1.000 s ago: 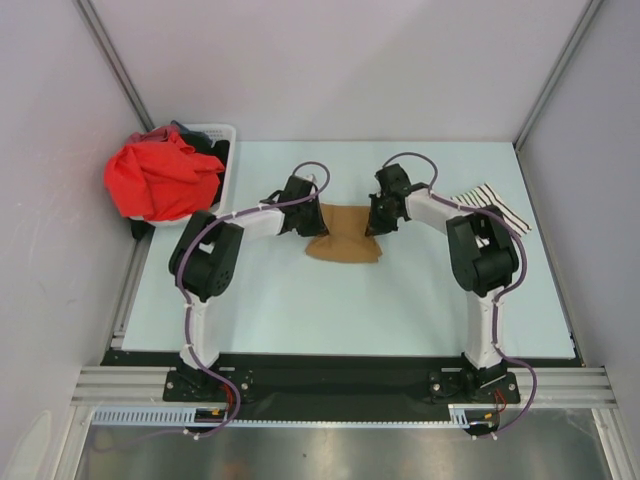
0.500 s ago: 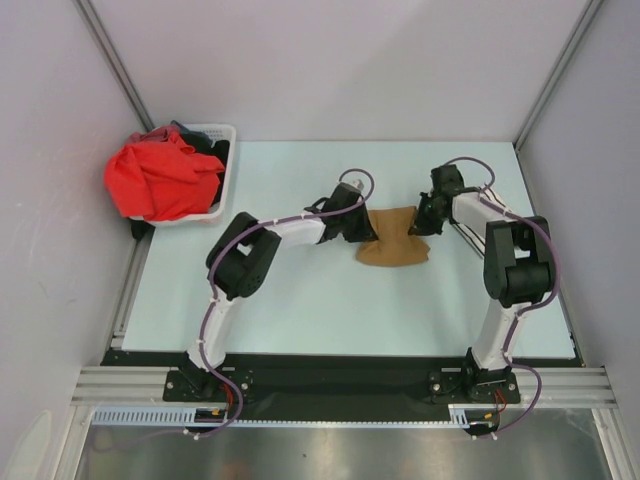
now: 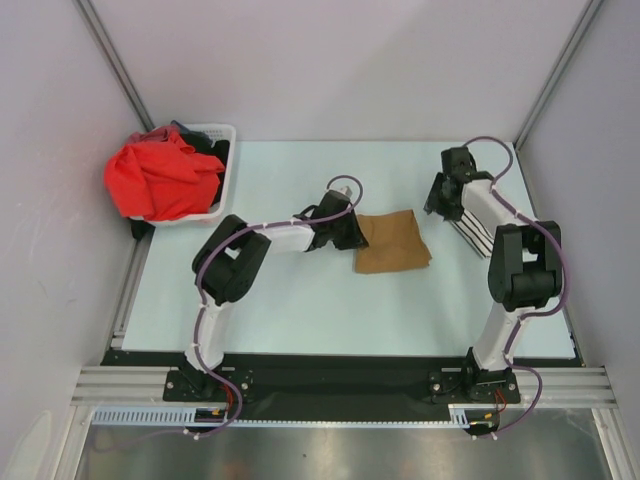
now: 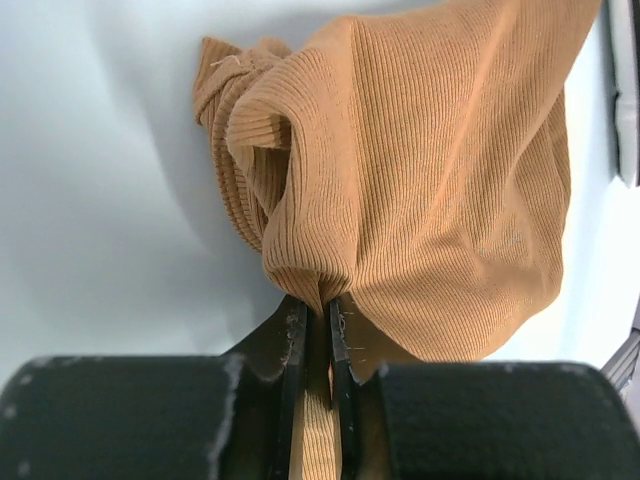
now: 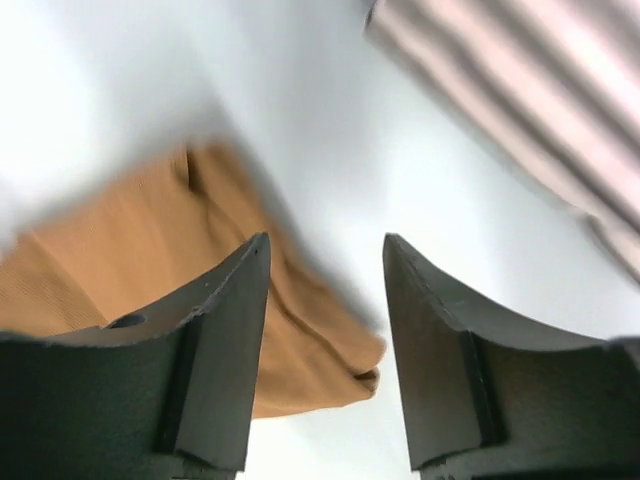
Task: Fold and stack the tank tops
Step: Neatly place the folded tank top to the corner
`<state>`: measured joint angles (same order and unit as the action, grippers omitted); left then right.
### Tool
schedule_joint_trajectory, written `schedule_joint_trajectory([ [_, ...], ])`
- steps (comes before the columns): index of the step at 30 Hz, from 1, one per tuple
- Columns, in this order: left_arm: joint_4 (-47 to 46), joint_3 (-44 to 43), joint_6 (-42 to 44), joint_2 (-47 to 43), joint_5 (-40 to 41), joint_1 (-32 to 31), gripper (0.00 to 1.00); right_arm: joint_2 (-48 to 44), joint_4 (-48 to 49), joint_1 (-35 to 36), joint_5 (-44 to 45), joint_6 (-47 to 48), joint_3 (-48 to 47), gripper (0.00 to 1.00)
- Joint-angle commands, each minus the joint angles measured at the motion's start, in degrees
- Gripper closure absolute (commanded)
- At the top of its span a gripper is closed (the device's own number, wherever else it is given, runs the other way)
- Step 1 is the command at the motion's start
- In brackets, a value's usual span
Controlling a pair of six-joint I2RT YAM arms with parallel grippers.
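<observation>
Under the right arm [image 3: 492,207], striped top [image 3: 466,237] lies half-hidden.

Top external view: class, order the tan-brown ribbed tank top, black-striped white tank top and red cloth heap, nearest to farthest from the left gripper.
1. Tan-brown tank top, in the left gripper
2. Striped tank top, right side
3. Red cloth heap, far left

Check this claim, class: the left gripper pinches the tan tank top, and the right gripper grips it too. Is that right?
No. The left gripper does pinch the tan tank top, but the right gripper is open and holds nothing; the right wrist view shows it.
</observation>
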<state>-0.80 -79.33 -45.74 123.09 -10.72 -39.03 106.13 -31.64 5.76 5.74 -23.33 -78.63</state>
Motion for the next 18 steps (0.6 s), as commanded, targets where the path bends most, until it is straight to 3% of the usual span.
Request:
schedule_joint_trajectory([
  [1,2.2,4.18,2.84,-4.69,1.32,1.32,1.0,1.44,-4.04,-0.13,12.35,-0.04,-8.46,0.5],
  [3,2.47,5.76,3.46,-5.49,1.32,1.32,1.0,3.99,-5.44,-0.05,15.43,-0.22,-11.01,0.53],
  [11,2.82,10.94,6.1,-9.97,0.18,2.02,1.0,15.77,-10.02,0.04,22.11,0.22,-25.33,0.47],
  [18,3.61,15.25,7.94,-14.8,0.52,3.17,1.0,22.89,-11.87,-0.66,22.13,0.13,-31.32,0.47],
])
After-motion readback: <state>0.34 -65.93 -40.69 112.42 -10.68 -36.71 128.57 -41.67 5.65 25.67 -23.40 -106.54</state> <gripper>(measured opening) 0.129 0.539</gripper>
